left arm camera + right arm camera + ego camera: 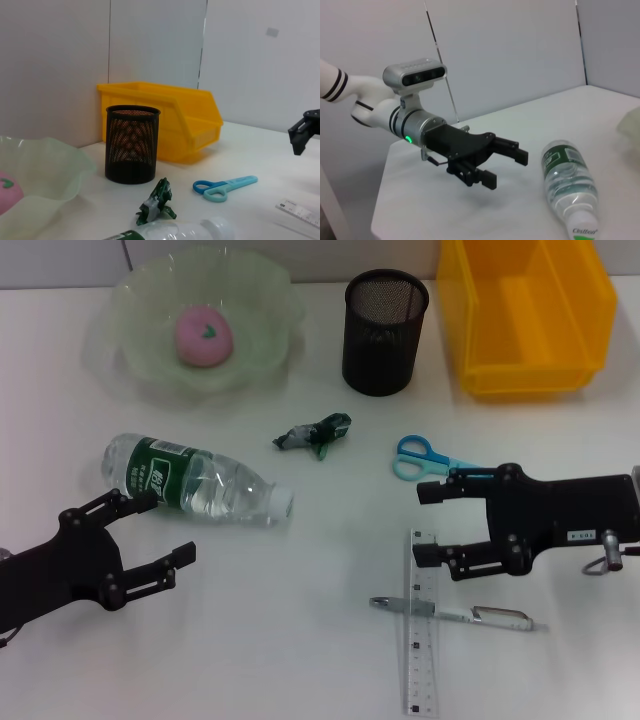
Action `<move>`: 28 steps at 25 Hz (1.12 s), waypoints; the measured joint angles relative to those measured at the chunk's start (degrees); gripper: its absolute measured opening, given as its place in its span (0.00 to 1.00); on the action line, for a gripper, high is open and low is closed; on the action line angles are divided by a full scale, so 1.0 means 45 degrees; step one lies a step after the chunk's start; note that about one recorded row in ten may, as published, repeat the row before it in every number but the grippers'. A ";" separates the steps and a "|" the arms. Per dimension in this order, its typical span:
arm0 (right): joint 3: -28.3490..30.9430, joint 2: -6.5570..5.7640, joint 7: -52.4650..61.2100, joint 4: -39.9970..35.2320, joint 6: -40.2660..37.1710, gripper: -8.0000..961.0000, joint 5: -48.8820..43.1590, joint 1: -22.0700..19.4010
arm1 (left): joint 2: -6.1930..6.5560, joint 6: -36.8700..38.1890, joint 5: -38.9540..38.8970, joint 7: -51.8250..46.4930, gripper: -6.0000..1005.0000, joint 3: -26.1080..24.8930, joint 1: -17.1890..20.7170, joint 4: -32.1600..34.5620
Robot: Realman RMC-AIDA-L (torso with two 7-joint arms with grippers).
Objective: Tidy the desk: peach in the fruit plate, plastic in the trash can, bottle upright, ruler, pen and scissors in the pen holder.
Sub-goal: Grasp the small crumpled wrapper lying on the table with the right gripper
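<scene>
White surface is carrying everything, and the black mesh pen holder (pixel 386 332) at its far middle is serving as the landmark. Left of the pen holder, the translucent fruit plate (pixel 140 365) is already cradling the pink peach (pixel 204 336); right of it the yellow bin (pixel 525 315) is sitting open. Nearer the robot than the pen holder, the crumpled green plastic (pixel 314 433) is lying loose, and to its near right the blue scissors (pixel 425 458) are lying flat. Farther toward the robot on that side, the clear ruler (pixel 421 620) is lying lengthwise with the pen (pixel 455 612) crossing over it. Well to the near left of the pen holder, the water bottle (pixel 195 479) is lying on its side, cap pointing right. The left gripper (pixel 176 528) is hovering with jaws spread just beside the bottle's base end, touching nothing that can be made out. The right gripper (pixel 428 524) is hanging with jaws spread between the scissors and the ruler, also holding nothing. The bottle looks partly filled, so it is probably moderately heavy, smooth and prone to rolling; gripping across the labelled middle seems safest. The scissors are stiff and flat, best pinched at the handles; the ruler and pen are thin, light and likely to slip, so an edge or mid-shaft pinch seems advisable.
</scene>
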 joint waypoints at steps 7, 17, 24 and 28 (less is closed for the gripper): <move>0.0496 0.0072 0.2300 -0.1277 -0.0018 0.82 0.0002 0.0415 | -0.0050 -0.0031 0.0000 0.0056 0.84 -0.0035 -0.0007 -0.0049; 0.0005 -0.0126 0.6425 -0.3600 -0.0063 0.81 -0.0750 0.1610 | -0.0072 -0.0094 -0.0072 0.0008 0.84 -0.0052 -0.0170 -0.0016; -0.0857 -0.0427 0.8572 -0.4025 -0.0056 0.81 -0.2202 0.3042 | -0.0108 -0.0105 -0.0112 -0.0064 0.84 -0.0276 -0.0216 0.0046; -0.1314 -0.0474 0.9424 -0.3994 0.0067 0.80 -0.3250 0.4053 | -0.0111 -0.0136 -0.0116 -0.0084 0.84 -0.0362 -0.0276 -0.0012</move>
